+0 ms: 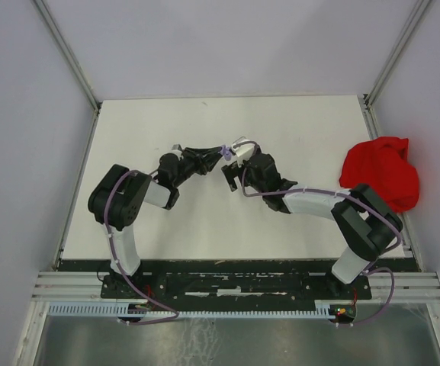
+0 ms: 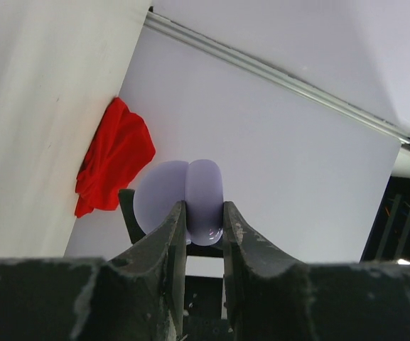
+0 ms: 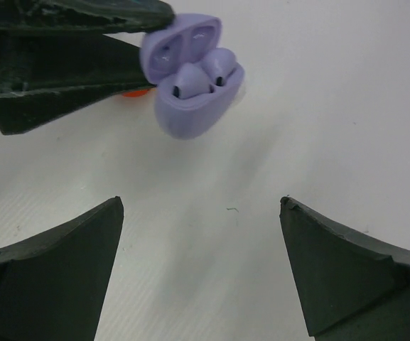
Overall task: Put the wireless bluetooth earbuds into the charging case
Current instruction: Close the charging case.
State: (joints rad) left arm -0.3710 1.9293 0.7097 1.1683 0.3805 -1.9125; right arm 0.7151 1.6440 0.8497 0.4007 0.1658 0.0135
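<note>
From above, the two arms meet over the middle of the white table (image 1: 303, 126). The left gripper (image 1: 218, 154) reaches in from the left and pinches a small purple charging case (image 1: 226, 153). The right gripper (image 1: 235, 174) sits just near and right of the case without touching it, though this view does not show how wide its jaws are. A crumpled red cloth (image 1: 380, 174) lies at the right edge of the table, well apart from both grippers. In the left wrist view, the left gripper (image 2: 205, 207) is clamped on the charging case (image 2: 205, 199), with one dark finger pressed to each side of the open lid. The body spreads beside the open lid, and the red cloth (image 2: 112, 162) shows beyond it on the table. No earbud can be made out from this side. In the right wrist view, the right gripper (image 3: 201, 206) is spread wide and holds nothing, and only bare table shows between its two fingers. Farther out and to the left, the charging case (image 3: 190, 106) hangs from the left gripper's fingers (image 3: 69, 60) with its lid (image 3: 180, 39) tipped back. Two purple earbuds (image 3: 187, 79) sit inside it, side by side in their wells.
</note>
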